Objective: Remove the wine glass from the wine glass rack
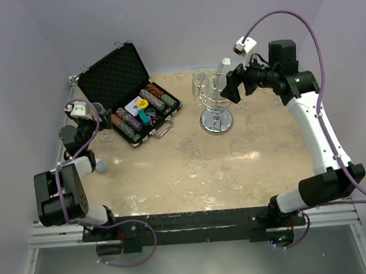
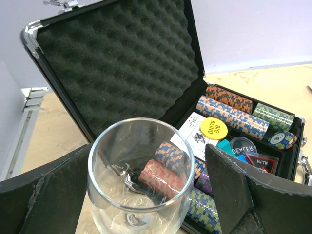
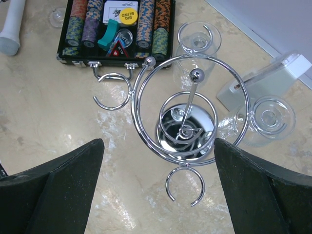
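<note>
Visibly shiny chrome wine glass rack [image 3: 187, 121]

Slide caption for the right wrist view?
Open right gripper above the chrome wire glass rack, two clear wine glasses hanging in its loops, black poker-chip case beyond.

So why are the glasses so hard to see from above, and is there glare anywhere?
Top external view: soft light, so the hanging glasses nearly vanish against the pale table; only the wine glass rack glints. Right wrist view: the rack's mirrored base reflects its rings, with bright chrome highlights. Left wrist view: the wine glass warps the poker chips behind it; the fingers look dark and featureless.
</note>
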